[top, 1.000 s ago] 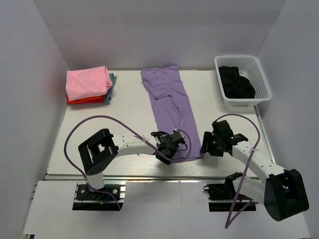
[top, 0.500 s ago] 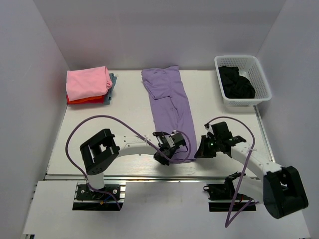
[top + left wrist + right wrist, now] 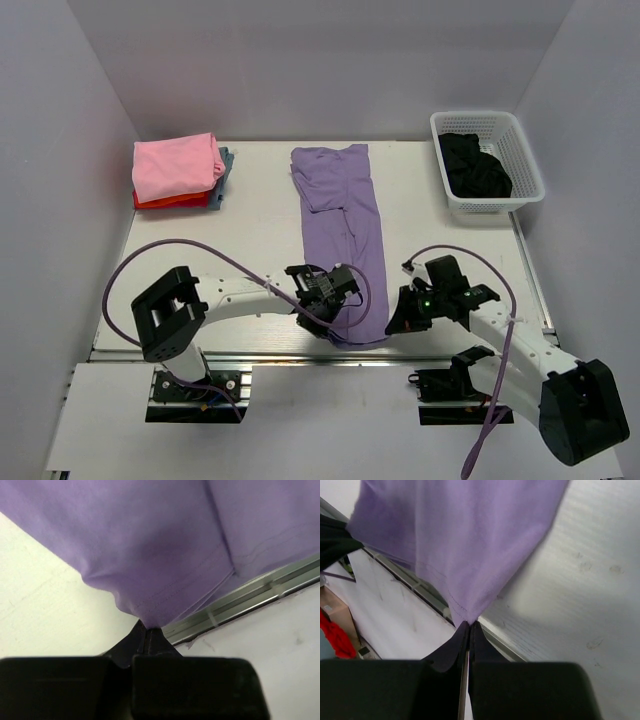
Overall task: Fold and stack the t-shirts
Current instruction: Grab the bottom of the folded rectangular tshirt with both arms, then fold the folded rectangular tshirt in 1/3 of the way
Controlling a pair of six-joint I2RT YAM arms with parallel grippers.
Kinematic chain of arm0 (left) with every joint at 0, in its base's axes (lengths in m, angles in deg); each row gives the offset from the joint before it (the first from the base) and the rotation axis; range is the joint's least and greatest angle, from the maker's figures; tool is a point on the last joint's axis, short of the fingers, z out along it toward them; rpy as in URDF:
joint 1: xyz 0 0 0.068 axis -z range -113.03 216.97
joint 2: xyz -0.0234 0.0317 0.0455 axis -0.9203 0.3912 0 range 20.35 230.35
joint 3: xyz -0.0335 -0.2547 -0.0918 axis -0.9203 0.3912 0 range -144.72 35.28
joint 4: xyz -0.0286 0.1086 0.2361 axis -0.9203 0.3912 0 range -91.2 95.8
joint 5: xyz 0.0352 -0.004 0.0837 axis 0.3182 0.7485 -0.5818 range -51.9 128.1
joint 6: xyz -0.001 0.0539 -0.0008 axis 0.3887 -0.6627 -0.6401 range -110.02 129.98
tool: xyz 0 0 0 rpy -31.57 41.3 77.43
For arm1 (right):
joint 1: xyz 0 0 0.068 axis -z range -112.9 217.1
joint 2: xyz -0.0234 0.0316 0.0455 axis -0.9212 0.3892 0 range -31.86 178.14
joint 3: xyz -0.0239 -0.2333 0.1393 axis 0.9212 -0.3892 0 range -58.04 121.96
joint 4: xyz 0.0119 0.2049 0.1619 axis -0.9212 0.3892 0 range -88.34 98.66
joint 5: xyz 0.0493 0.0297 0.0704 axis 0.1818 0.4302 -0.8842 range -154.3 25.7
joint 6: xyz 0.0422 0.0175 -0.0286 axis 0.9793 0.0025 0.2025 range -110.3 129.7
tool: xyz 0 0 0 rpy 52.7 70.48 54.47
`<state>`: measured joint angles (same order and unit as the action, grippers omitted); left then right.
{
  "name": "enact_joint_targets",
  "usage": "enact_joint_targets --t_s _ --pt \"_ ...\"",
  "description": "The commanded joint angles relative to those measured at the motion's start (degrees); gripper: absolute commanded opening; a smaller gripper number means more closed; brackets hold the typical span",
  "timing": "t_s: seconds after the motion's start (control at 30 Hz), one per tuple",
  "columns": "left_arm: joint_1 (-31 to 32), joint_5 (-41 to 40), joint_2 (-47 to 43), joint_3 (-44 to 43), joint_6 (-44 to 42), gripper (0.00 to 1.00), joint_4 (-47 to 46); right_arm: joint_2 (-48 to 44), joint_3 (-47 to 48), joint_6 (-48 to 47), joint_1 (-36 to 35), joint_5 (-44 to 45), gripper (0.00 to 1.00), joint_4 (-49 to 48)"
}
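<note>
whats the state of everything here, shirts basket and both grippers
purple shirt: folded into a long strip, laid along the table, near corners pinched
pink shirt: folded, on top of the red shirt
red shirt: folded, under the pink shirt
grey-blue shirt: folded, mostly hidden by the pink shirt
basket: upright, holding black cloth
black cloth: crumpled
left gripper: shut on the purple shirt
right gripper: shut on the purple shirt

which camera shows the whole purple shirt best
The top external view shows the purple shirt full length on the table. Each wrist view shows only the hem corner pinched by the left gripper or right gripper.
</note>
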<state>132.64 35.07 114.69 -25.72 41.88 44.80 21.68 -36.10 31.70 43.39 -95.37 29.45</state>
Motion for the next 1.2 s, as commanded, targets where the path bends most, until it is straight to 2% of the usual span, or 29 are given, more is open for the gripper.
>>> enact_joint_targets --t_s 0.0,0.1,0.33,0.6,0.93,1.17 --pt "-0.8 -2.1 -3.8 -0.3 0.5 0.0 -4.5 1.4 5.6 -0.1 -0.1 1.6 0.0 -5.8" --pt "-3.0 -5.4 -2.9 -3.6 1.7 0.0 -3.3 6.0 10.1 -0.3 0.1 5.4 0.0 -7.0" --pt "-9.9 -6.6 0.1 -6.3 2.5 0.0 -1.7 13.3 20.7 1.3 0.6 16.6 0.0 -9.2" --pt "-16.9 -13.3 1.2 -14.0 -0.7 0.0 -2.4 22.9 29.3 0.8 1.1 19.2 0.0 -11.3" --pt "-23.6 -16.0 5.1 -20.6 -4.4 0.0 -4.0 33.7 44.4 -2.2 2.6 24.1 0.0 -9.6" --pt "-26.9 -14.7 10.1 -25.0 -7.2 0.0 -7.1 39.6 50.7 -3.1 3.6 22.9 0.0 -9.5"
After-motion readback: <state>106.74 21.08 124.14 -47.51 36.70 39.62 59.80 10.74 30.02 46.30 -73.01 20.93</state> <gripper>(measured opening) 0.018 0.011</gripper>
